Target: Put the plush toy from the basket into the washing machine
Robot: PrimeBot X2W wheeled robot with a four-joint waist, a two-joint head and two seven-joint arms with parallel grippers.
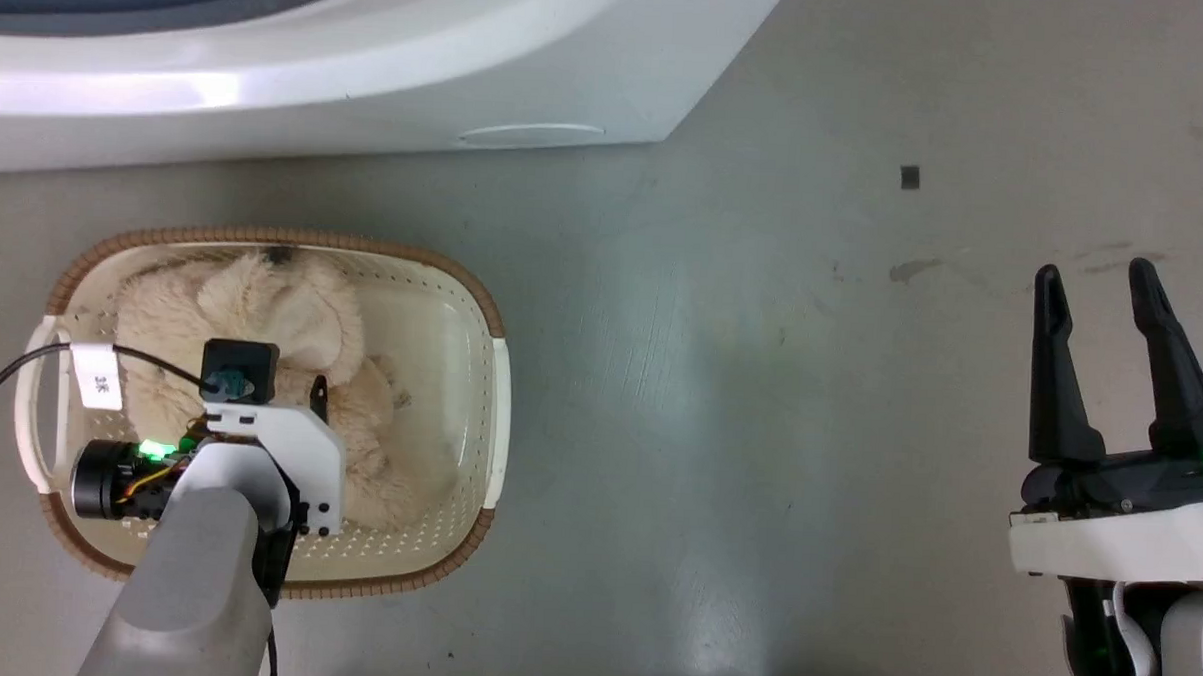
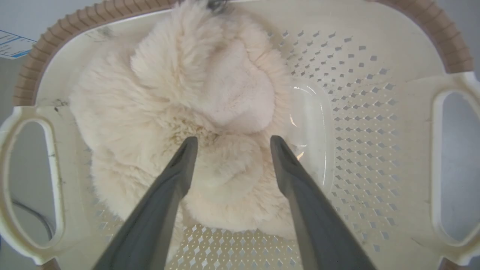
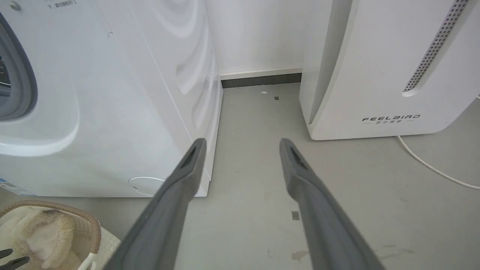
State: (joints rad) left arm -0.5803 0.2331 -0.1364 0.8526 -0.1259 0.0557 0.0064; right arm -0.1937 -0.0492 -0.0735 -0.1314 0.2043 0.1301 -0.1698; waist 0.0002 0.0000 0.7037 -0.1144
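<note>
Plush toy (image 2: 180,112) lies curled in the basket (image 2: 375,93) on the floor by the washing machine (image 1: 371,60). It looks soft, light and squashy, so a rounded limb should grip best. Left fingers (image 2: 176,172) are spread wide and empty, straddling one such lump. Right fingers (image 1: 1056,374) are open and empty.
</note>
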